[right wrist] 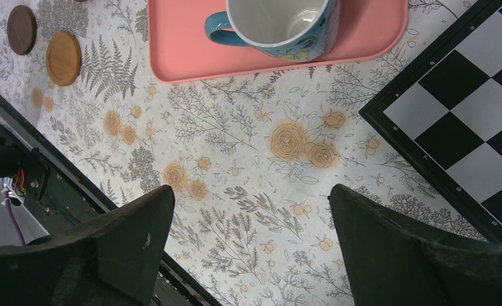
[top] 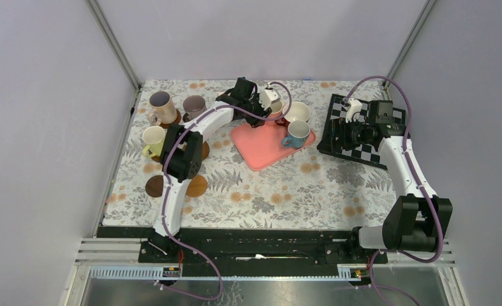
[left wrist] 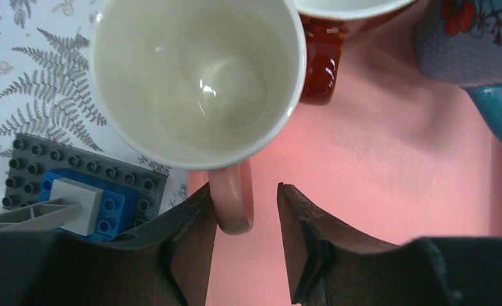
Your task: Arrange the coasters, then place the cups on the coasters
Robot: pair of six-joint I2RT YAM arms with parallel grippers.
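The left gripper (left wrist: 243, 190) has its two dark fingers on either side of the handle of the salmon pink ceramic mug with the white inside (left wrist: 197, 76). The jaws are partly apart. The finger on the left of the wrist picture (left wrist: 194, 236) touches or nearly touches the handle, and a clear gap shows at the other finger, so there is no firm clamp yet.

That mug fills the upper left of the left wrist view, at the corner of the pink rectangular tray (left wrist: 376, 159). Whether its base sits wholly on the tray is hidden. A wide white-lined mug with a glossy red-brown outside (left wrist: 321, 64) stands just beside it, and a light blue mug (left wrist: 471, 44) is at the upper right. A grey studded plate carrying blue bricks (left wrist: 76, 172) lies at lower left.

For a good pick, the handle should sit deep between the pads, close to the mug wall, because a mug held by its handle will probably sag. The lift should go straight up to clear the red-brown neighbour and the tray rim.

In the top view, two bare coasters wait at lower left, a dark brown disc (top: 154, 185) and an orange-brown one (top: 197, 185).

The right gripper (right wrist: 251, 204) is spread wide with nothing in it, above the floral tablecloth (right wrist: 235, 146) beside the chessboard (right wrist: 465, 108).
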